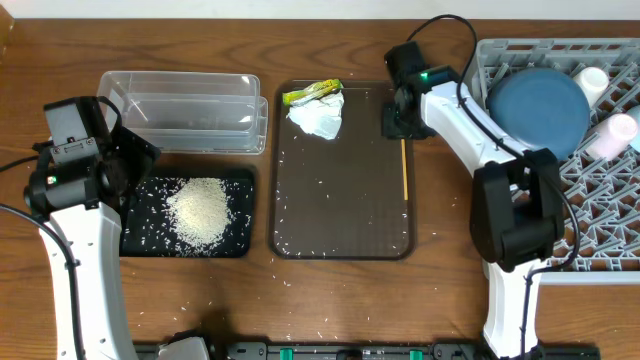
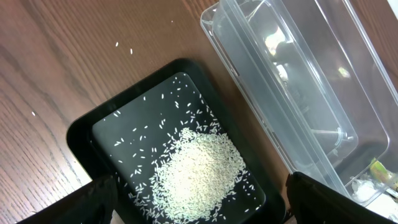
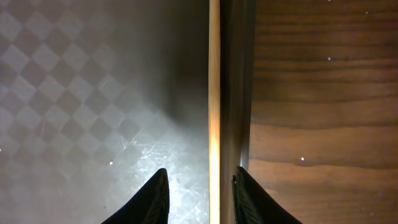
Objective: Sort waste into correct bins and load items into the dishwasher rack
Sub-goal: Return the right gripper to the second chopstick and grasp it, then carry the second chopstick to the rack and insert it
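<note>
One wooden chopstick (image 1: 404, 170) lies along the right rim inside the brown tray (image 1: 340, 200). My right gripper (image 1: 398, 122) is low over its far end. In the right wrist view the chopstick (image 3: 214, 93) runs between the fingers of the right gripper (image 3: 200, 196), which is open and clear of the stick on the left. A crumpled tissue (image 1: 320, 118) and a yellow-green wrapper (image 1: 310, 93) sit at the tray's far end. My left gripper (image 1: 130, 165) hangs wide open over the black tray (image 1: 235, 215), which holds a rice pile (image 1: 198, 210). In the left wrist view the left gripper (image 2: 202, 180) is above the rice (image 2: 199, 171).
The clear tub (image 1: 185, 110) stands behind the black tray. The grey rack (image 1: 600, 200) at the right holds a dark-blue bowl (image 1: 538, 108), a white cup (image 1: 592, 80) and a pink cup (image 1: 612, 135). Stray rice grains dot the brown tray and the table.
</note>
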Controlling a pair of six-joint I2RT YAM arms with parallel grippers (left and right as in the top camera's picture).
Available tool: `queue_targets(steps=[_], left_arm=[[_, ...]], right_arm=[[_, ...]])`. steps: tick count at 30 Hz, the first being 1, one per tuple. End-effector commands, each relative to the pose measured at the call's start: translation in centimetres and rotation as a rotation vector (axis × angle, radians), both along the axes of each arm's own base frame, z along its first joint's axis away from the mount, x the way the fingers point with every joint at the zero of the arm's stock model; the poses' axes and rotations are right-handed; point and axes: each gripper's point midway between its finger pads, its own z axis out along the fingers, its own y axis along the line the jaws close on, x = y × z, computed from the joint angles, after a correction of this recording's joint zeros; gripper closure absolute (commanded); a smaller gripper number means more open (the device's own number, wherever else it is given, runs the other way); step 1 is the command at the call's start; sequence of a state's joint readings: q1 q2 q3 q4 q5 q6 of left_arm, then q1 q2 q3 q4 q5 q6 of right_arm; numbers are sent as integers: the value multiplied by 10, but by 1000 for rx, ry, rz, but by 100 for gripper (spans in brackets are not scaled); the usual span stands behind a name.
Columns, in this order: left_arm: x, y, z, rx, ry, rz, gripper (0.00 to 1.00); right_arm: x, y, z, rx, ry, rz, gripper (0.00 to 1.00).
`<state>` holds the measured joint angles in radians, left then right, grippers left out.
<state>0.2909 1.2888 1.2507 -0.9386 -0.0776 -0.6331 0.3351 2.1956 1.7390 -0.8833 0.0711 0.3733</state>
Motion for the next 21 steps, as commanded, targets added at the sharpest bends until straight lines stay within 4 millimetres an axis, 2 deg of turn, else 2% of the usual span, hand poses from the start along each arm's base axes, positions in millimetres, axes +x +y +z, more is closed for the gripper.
queue_targets(steps=[1,16,18,21], left_arm=[[0,2,3,-3,-10,18,11],[0,2,3,-3,-10,18,11],[0,2,3,-3,-10,18,10],[0,2,3,-3,-10,18,10]], right_arm=[[4,1,-7,-15,-5,-21,69],[-2,5,-45,-1,68,-28,73],[-3,6,-48,-1,76,-29,77],[-5,8,-50,-1,84,-26,96]])
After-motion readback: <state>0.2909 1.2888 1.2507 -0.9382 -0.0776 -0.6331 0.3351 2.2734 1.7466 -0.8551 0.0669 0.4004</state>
